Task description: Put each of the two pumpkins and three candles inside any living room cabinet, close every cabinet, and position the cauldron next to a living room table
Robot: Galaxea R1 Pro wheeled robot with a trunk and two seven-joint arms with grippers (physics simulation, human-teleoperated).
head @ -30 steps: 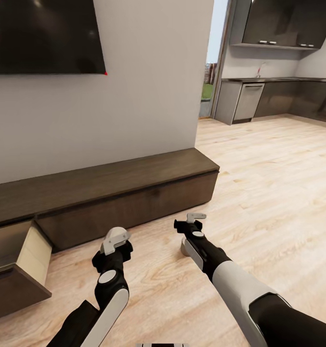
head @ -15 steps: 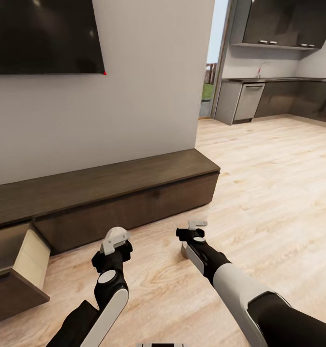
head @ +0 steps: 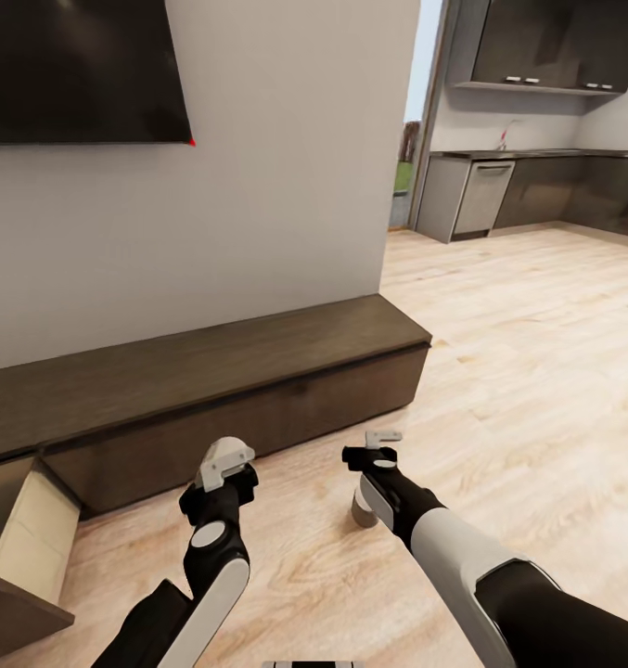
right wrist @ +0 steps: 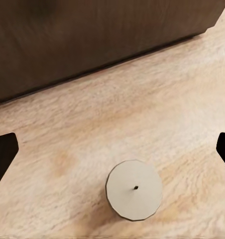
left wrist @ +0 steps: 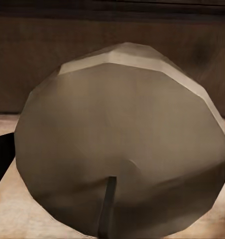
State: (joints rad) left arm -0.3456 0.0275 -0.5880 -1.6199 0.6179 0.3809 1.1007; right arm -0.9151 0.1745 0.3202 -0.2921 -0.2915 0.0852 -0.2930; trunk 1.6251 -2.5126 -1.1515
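The cabinet [head: 211, 380] runs low and dark brown along the wall, with one drawer [head: 21, 547] pulled open at the far left, its pale inside showing. My left gripper [head: 226, 461] is shut on a cream candle [left wrist: 122, 144], which looms large with its wick in the left wrist view. Another candle [right wrist: 134, 189] stands upright on the plank floor in front of the cabinet, also seen beside my right forearm as the floor candle [head: 361, 509]. My right gripper [head: 381, 443] hovers above it, open, its dark fingertips [right wrist: 4, 152] spread wide on either side.
A black TV [head: 72, 70] hangs on the grey wall above the cabinet. The wall ends at a corner [head: 397, 213]; beyond it lie glossy dark kitchen cupboards [head: 536, 186]. Wood floor [head: 536, 390] stretches open to the right.
The whole picture has spread outward a little, so the camera has moved; the open drawer now sits nearer the left edge. Both arms keep about the same pose, the left still holding its candle.
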